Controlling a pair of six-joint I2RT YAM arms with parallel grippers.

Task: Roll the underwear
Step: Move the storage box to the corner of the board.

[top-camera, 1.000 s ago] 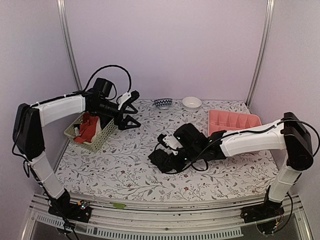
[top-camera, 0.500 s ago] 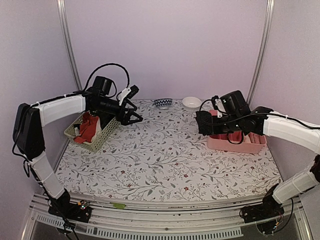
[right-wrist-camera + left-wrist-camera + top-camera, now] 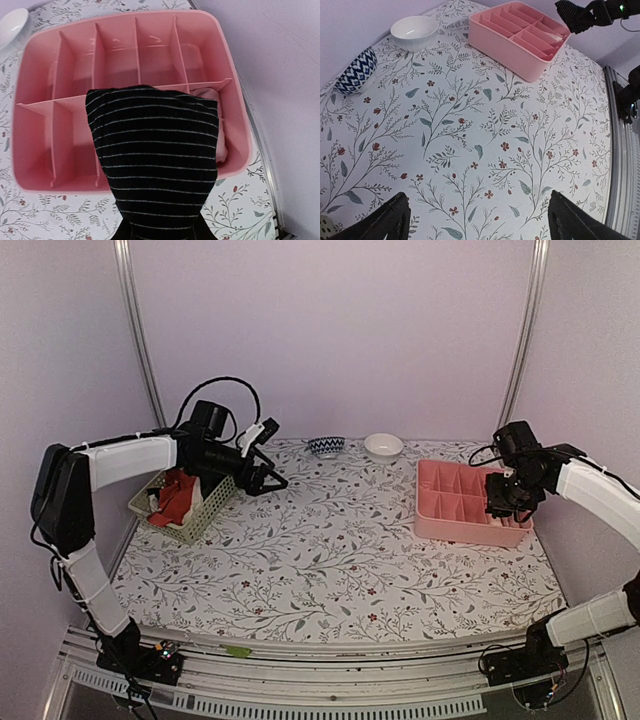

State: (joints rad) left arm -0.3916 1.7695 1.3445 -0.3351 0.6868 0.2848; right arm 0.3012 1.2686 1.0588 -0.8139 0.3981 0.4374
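Observation:
The black ribbed underwear (image 3: 155,150) is rolled into a bundle. My right gripper (image 3: 505,500) is shut on it and holds it above the near right part of the pink tray (image 3: 440,528). The bundle hides that gripper's fingers in the right wrist view. A red-orange underwear with a cream-white part (image 3: 178,495) lies in the pale green basket (image 3: 205,515) at the left. My left gripper (image 3: 272,455) hangs open and empty over the table just right of the basket, its fingertips (image 3: 395,220) wide apart.
A white bowl (image 3: 384,446) and a blue patterned bowl (image 3: 326,446) stand at the back edge. A pale pink cloth (image 3: 220,135) lies in a near right compartment of the tray. Purple walls close in the table on three sides.
My right arm has swung from the middle of the table to above the pink tray, carrying the black underwear. The left gripper has turned slightly and stayed open.

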